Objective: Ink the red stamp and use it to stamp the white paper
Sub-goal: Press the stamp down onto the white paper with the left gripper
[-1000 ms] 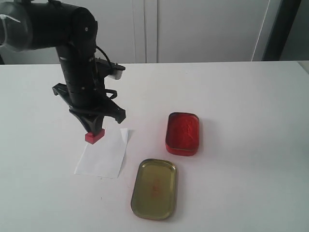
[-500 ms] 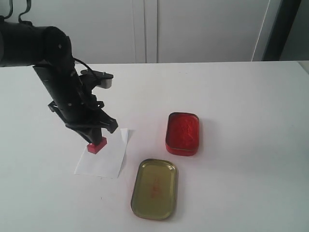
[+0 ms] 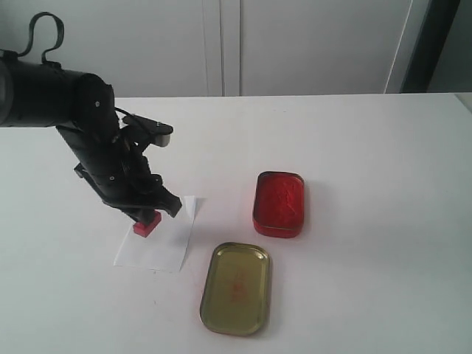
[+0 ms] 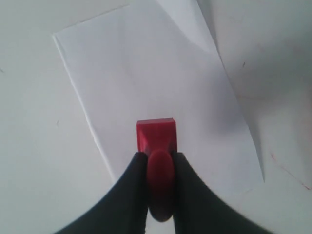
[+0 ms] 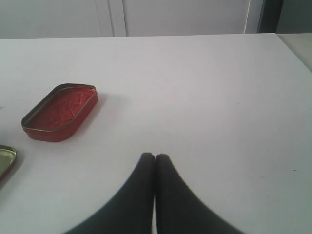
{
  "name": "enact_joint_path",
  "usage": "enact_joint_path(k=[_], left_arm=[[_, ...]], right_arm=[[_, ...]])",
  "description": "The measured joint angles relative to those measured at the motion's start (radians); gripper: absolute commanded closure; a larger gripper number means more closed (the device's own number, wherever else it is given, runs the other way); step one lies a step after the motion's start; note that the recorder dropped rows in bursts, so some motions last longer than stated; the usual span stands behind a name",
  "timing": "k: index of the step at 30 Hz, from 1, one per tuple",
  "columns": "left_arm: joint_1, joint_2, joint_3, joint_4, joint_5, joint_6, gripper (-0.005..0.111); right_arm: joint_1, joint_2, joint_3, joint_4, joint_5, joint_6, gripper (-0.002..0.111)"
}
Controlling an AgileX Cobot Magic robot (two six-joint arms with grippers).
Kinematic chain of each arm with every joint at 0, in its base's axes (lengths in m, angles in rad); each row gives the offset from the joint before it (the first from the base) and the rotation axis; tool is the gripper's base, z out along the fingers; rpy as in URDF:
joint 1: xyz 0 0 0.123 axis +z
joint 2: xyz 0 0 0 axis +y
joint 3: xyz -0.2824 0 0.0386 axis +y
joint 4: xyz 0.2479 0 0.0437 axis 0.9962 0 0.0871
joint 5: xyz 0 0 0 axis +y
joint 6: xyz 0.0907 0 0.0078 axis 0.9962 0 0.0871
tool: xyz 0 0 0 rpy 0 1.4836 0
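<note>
1. your left gripper [image 4: 160,168]: fingers clamped on the handle of the red stamp [image 4: 156,134].
2. red stamp: over the white paper [image 3: 164,247], inside its edges; contact cannot be told.
3. red ink tin [image 3: 279,203]: well right of the paper, open table [image 3: 369,147] around it.
4. gold lid [image 3: 236,287]: just beside the paper's near right corner, apart.
5. your right gripper [image 5: 155,163]: fingers together, holding nothing.

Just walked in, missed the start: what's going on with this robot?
The left gripper grips the red stamp by its handle, block over the white paper, being lowered; whether it touches the paper cannot be told. The open red ink tin and its gold lid lie nearby, untouched. The right gripper is shut on nothing, away from the work.
</note>
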Motion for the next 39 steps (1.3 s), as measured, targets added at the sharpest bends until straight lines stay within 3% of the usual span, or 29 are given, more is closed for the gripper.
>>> enact_joint_path(k=[4, 9, 31, 39], left_arm=[[-0.038, -0.002, 0.0, 0.085, -0.023, -0.091, 0.107], [-0.039, -0.002, 0.0, 0.108, -0.03, -0.133, 0.107], [-0.039, 0.05, 0.0, 0.072, -0.087, -0.137, 0.107], [-0.039, 0.053, 0.041, 0.064, -0.165, -0.139, 0.107]], right_arm=[[0.0, 0.0, 0.0, 0.0, 0.0, 0.0, 0.108], [0.0, 0.0, 0.0, 0.0, 0.0, 0.0, 0.108], [0.0, 0.0, 0.0, 0.0, 0.0, 0.0, 0.108], [0.0, 0.0, 0.0, -0.002, 0.0, 0.017, 0.108]])
